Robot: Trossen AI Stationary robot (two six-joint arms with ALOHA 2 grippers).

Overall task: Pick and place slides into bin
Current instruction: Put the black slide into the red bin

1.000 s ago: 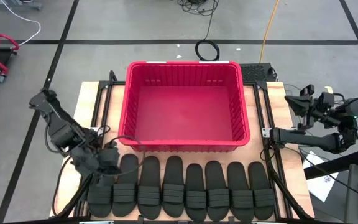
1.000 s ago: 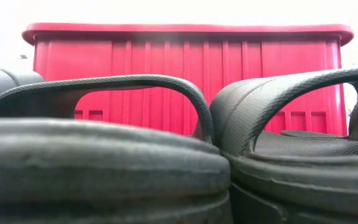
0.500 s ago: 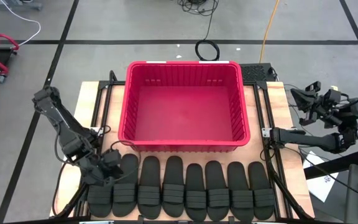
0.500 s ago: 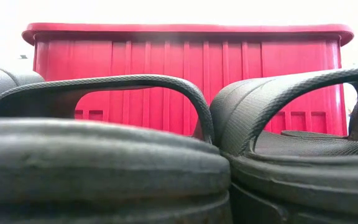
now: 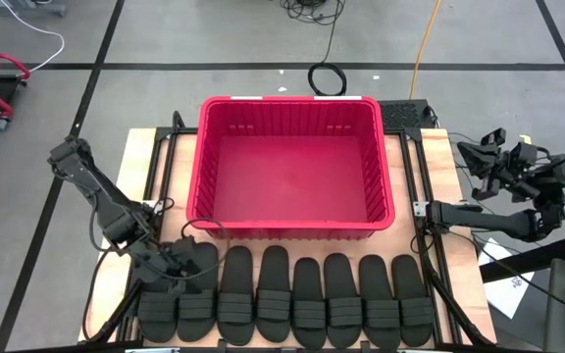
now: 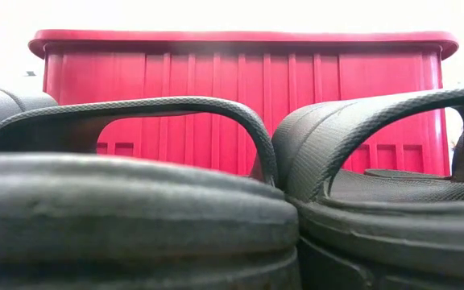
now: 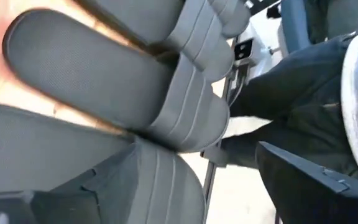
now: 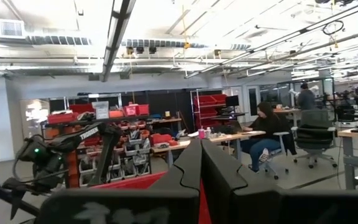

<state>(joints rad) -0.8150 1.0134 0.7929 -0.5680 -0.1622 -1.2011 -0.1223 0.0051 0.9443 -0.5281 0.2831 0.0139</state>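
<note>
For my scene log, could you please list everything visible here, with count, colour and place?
slides: eight, black, in a row on the table's near edge, in front of the bin.
bin: one, red, mid-table, nothing in it.
table: one, light wood top.
cable coil: one, black, on the floor beyond the bin.
seated person: one, at a desk in the room behind.
left gripper: open, over the leftmost slides.
right gripper: shut, raised off the table's right side.
</note>
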